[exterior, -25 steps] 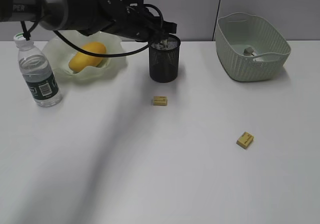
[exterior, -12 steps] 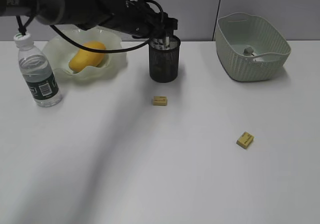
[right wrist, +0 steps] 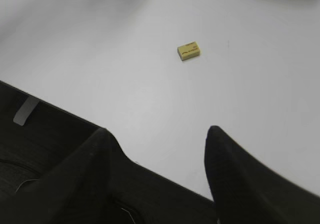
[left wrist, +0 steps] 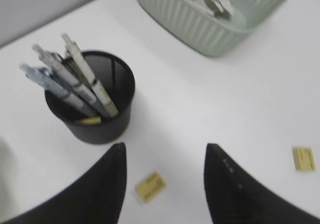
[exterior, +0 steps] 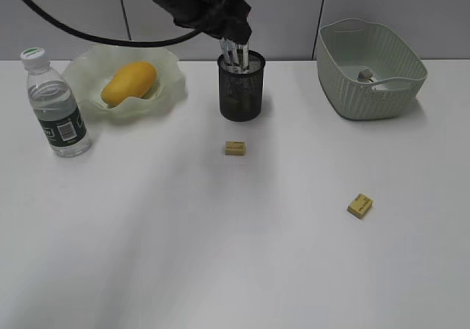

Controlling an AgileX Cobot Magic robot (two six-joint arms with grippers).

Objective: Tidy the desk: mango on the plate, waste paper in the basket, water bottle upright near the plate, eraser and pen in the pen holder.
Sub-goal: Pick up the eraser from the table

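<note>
Several pens (exterior: pixel 236 53) stand in the black mesh pen holder (exterior: pixel 241 87), and a yellow eraser (left wrist: pixel 90 120) lies inside it. My left gripper (left wrist: pixel 166 146) hangs open and empty just above the holder (left wrist: pixel 95 119). Two more erasers lie on the desk, one (exterior: pixel 235 147) before the holder and one (exterior: pixel 360 205) at the right. The mango (exterior: pixel 129 82) rests on the plate (exterior: pixel 170 70). The water bottle (exterior: pixel 57 109) stands upright to its left. Waste paper (exterior: pixel 366 74) sits in the basket (exterior: pixel 371 98). My right gripper (right wrist: pixel 159 130) is open over the desk's near edge, out of the exterior view.
The white desk (exterior: pixel 220 255) stretches bare in front of the erasers. A grey wall panel (exterior: pixel 294 13) rises behind the holder and basket. In the right wrist view a dark edge (right wrist: pixel 50 129) runs below the desk, with one eraser (right wrist: pixel 189 50) ahead of it.
My left gripper opened over the pen holder and rose up and away from it. The pens now stand free in the holder. Nothing else moved.
</note>
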